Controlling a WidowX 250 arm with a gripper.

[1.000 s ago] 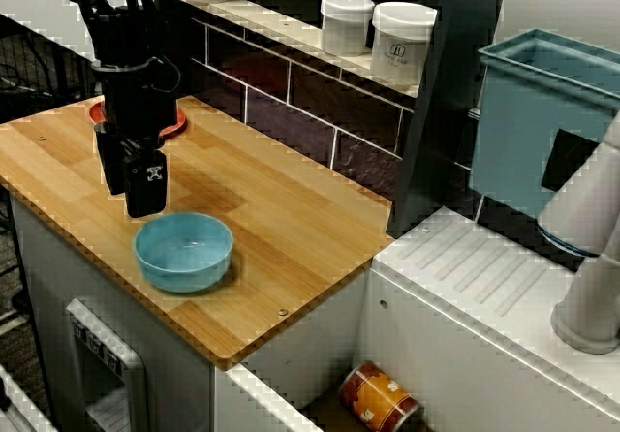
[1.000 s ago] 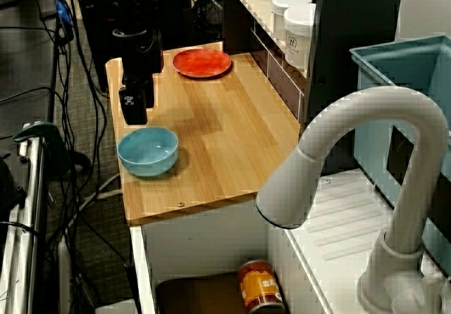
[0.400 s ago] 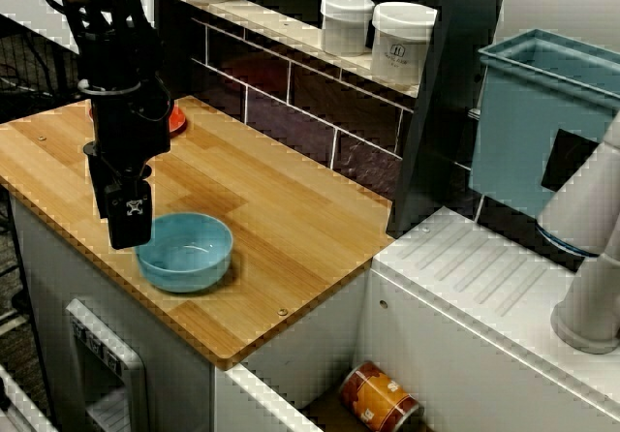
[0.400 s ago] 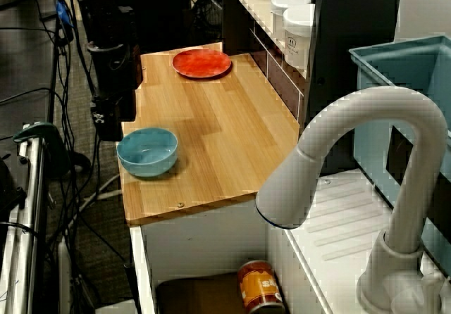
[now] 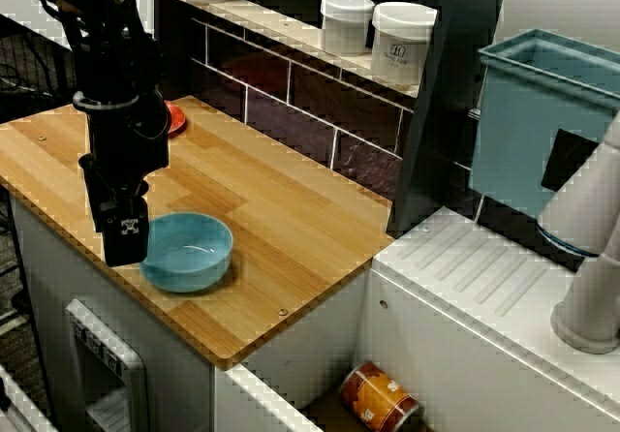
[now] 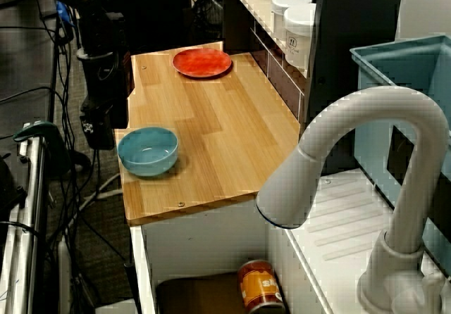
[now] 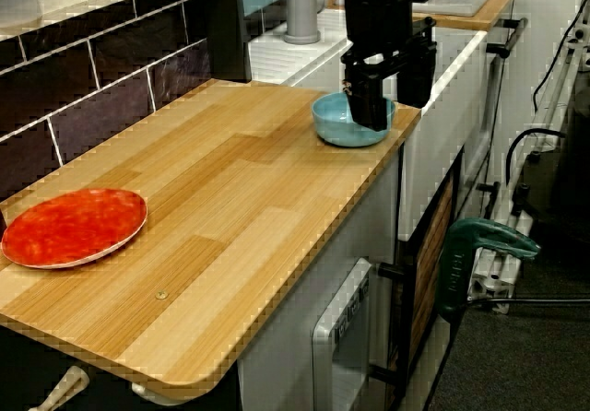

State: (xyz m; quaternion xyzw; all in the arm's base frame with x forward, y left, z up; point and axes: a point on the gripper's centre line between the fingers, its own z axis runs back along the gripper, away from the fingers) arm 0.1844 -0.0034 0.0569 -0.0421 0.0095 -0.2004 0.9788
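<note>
Black gripper (image 7: 392,111) hangs fingers-down at the outer long edge of the wooden counter (image 5: 291,229), right at the blue bowl (image 5: 189,253). The fingers are apart and hold nothing. In the view along the counter from the plate end, one finger (image 7: 369,102) overlaps the bowl's rim and the other is out past the counter edge. Can't tell whether the finger touches the rim. The bowl is upright with nothing visible inside. It sits near the counter's outer edge toward the sink end, well apart from the red plate (image 6: 202,63), which lies flat at the far end next to the tiled wall. In the view facing the tiled wall, one finger carries a small white square mark with an X-like logo and no readable letters. Two white lidded jars (image 5: 346,23) (image 5: 402,43) stand side by side on the ledge above the tiles. The right jar has a small dark logo, too small to read. A can (image 5: 380,398) with an orange-red label lies on its side down in the sink, print blurred. A white faucet (image 6: 366,159) is in the foreground of the view from behind the tap, and a light blue bin (image 5: 542,112) stands by the drainboard. A green clamp (image 7: 484,245) sits on the frame beside the counter.
</note>
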